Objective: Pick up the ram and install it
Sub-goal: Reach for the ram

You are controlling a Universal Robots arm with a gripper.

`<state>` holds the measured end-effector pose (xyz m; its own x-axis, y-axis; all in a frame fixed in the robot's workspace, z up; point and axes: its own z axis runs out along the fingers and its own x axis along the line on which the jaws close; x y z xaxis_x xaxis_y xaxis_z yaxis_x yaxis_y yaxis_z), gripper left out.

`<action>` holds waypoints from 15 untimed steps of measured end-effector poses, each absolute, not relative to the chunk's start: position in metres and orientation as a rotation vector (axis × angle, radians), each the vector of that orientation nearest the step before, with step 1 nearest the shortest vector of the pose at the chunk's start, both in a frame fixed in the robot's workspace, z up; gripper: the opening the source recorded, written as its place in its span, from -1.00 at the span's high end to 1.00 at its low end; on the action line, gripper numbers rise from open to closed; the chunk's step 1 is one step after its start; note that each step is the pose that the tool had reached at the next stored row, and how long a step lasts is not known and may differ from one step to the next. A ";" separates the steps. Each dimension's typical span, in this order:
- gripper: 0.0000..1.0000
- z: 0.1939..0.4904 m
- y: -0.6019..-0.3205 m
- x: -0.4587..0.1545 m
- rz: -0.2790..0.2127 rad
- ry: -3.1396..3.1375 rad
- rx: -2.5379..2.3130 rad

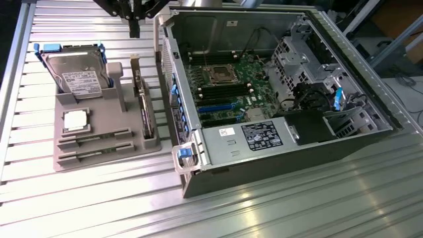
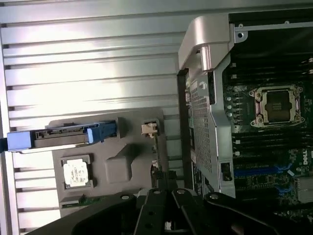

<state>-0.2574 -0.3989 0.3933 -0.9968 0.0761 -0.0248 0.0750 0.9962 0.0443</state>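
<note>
Slatted metal table (image 1: 278, 213) carries a grey parts tray (image 1: 126, 106) beside an open computer case (image 1: 225, 148). Above the tray's far end hangs the gripper (image 1: 134, 29), its fingers pressed together on nothing. The ram (image 1: 94, 137) lies well apart from it in a slot at the tray's near end, beyond the hard drive (image 1: 76, 74) and processor (image 1: 75, 120), with its long axis running across the tray between the exterior view's left and right.
</note>
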 end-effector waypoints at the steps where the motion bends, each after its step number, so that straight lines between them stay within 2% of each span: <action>1: 0.80 0.393 -0.399 -0.266 0.067 3.112 0.118; 9: 0.80 0.393 -0.399 -0.323 0.067 3.111 0.118; 15: 0.80 0.393 -0.409 -0.324 0.068 3.111 0.118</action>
